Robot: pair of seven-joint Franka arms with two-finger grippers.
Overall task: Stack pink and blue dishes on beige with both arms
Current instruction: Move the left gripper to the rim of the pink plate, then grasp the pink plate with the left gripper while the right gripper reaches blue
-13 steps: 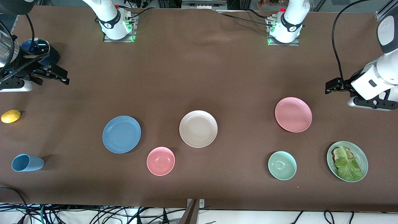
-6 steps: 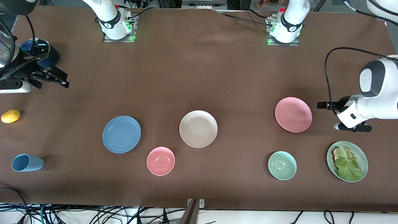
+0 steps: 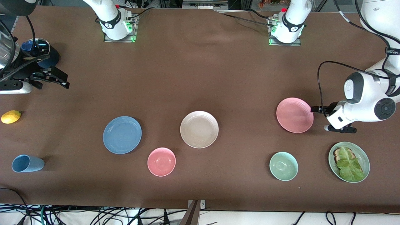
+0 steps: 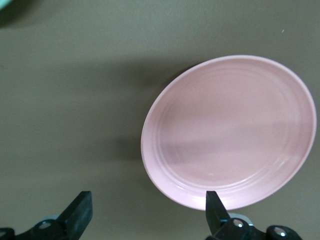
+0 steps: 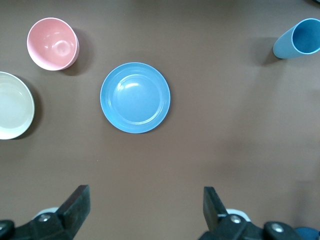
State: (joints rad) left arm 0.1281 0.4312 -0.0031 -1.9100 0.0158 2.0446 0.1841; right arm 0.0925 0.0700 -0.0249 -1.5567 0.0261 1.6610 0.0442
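While the left end effector (image 3: pixel 315 109) (fingers spread) hovers beside your pink plate (image 3: pixel 294 115), the right end effector (image 3: pixel 51 77) waits spread near the table edge.

A brown cloth (image 3: pixel 200 72) covers the table across almost the whole frame. Along the lower edge, black cables (image 3: pixel 93 215) lie tangled on a pale floor. Metal framing (image 3: pixel 203 3) shows at upper centre.
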